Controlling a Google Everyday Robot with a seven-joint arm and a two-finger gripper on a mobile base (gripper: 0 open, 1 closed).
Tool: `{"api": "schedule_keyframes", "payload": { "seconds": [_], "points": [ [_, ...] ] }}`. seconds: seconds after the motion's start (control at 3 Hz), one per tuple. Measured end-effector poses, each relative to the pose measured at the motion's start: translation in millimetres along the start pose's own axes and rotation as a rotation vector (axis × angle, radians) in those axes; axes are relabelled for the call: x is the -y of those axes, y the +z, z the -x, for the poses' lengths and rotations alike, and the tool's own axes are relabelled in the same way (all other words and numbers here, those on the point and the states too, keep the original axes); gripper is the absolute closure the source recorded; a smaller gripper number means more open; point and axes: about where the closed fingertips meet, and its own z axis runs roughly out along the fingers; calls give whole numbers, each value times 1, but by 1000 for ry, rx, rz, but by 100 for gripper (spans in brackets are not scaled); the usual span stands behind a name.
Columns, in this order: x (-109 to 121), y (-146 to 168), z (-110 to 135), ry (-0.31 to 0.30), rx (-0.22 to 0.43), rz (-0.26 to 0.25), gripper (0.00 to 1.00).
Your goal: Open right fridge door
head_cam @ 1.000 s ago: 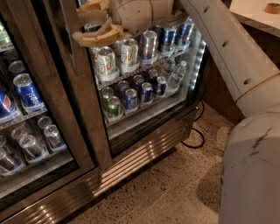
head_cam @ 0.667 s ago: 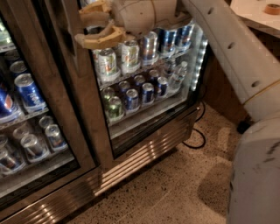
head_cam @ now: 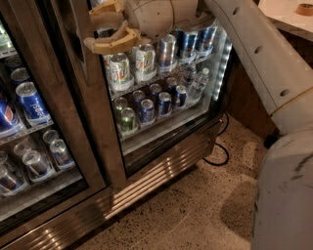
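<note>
The fridge (head_cam: 146,181) fills the left and middle of the camera view, with its ribbed steel grille along the floor. The right fridge door (head_cam: 95,128) is the glass pane with a steel frame, and silver, green and blue cans show on the shelves behind it. My gripper (head_cam: 98,28) is at the top, in front of the door's left frame edge by the dark vertical handle (head_cam: 78,34). Its two tan fingers (head_cam: 113,43) are spread one above the other, with nothing clamped between them. I cannot tell whether the door is ajar.
The left glass door (head_cam: 29,105) shows big blue Pepsi cans. A black cable (head_cam: 218,155) lies on the speckled floor by the fridge's right corner. My white arm (head_cam: 254,49) and base (head_cam: 286,195) fill the right side. A counter (head_cam: 286,19) with a tape roll (head_cam: 304,9) is at top right.
The gripper stays at almost the same spot by the door's left frame. My base at the right edge has shifted slightly.
</note>
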Motion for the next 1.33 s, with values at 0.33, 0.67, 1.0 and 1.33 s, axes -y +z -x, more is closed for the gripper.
{"api": "schedule_keyframes", "payload": {
  "seconds": [0.33,0.67,1.0,1.33],
  "points": [
    [-8,3,-9,98,-156,14,100],
    [-11,4,-5,117,-175,22,100],
    [-11,4,-5,117,-175,22,100],
    [-16,10,0,143,-161,11,100]
  ]
}}
